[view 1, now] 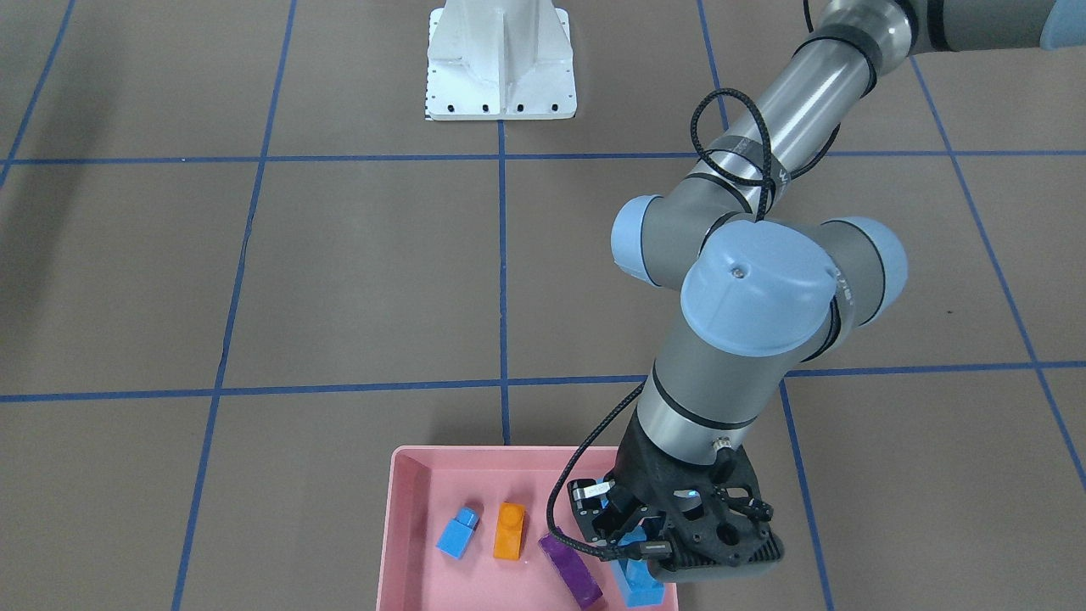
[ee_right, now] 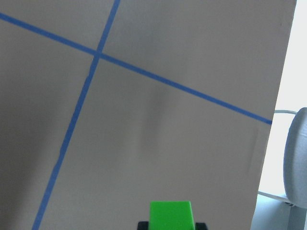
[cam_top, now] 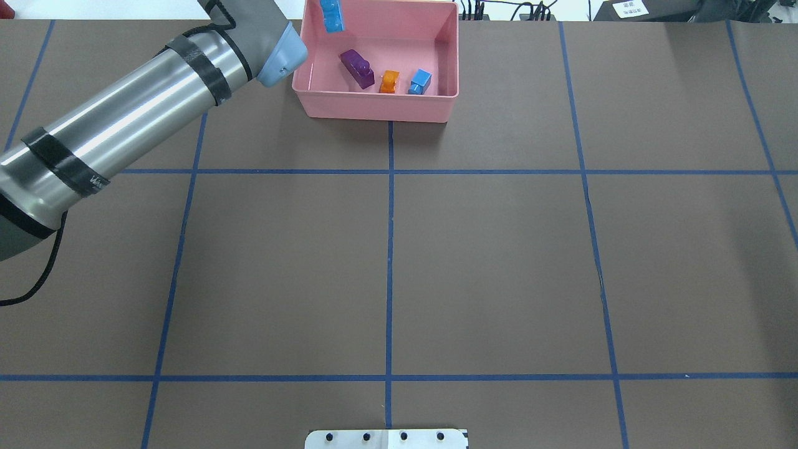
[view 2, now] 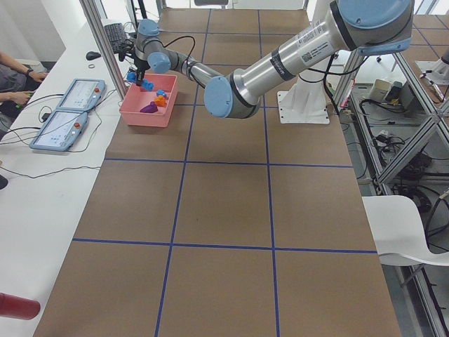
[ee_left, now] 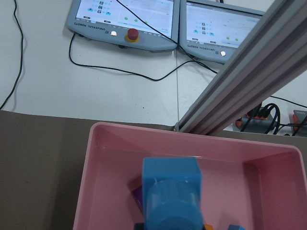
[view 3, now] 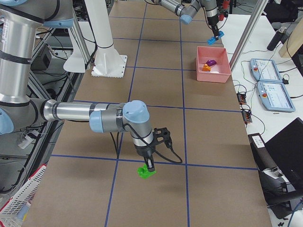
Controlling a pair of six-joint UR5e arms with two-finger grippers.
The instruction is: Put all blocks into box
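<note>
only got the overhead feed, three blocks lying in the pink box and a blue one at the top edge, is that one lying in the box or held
Observer: Held. The left gripper grips the long blue block above the box; the right side view shows it hanging clear of the rim.
Operator: where's the green one
Observer: Outside your frame. The green block sits between the fingers of the right gripper, far from the box.
Operator: is it lifted
Observer: Yes, it is held well above the table.
</note>
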